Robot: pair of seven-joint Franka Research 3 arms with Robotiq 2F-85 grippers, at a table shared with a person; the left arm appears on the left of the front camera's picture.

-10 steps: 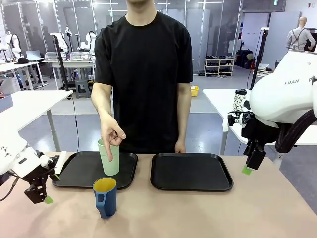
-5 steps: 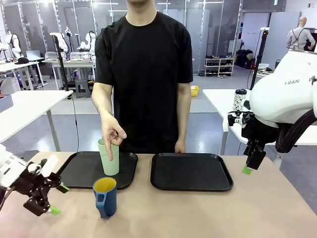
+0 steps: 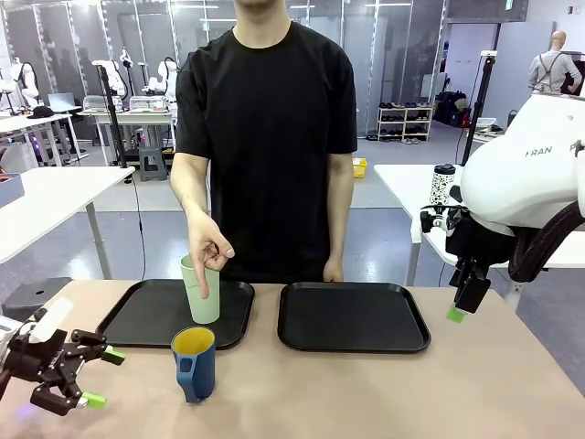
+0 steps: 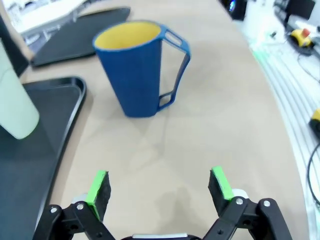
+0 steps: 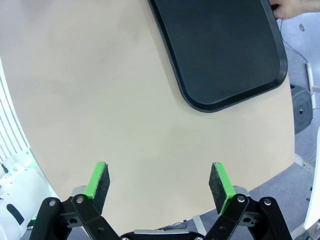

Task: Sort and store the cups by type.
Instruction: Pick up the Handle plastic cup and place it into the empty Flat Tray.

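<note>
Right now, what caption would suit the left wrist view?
Open left fingers face an upright blue mug, beside a green tumbler on a black tray.

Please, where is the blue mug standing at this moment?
In the front view the blue mug stands upright on the bare table, left of the middle, just on the robot's side of the left tray that holds the green cup.

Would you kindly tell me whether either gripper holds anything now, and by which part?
Nothing is held: the left gripper stands open short of the dark blue handled mug, the right gripper open over the table.
</note>
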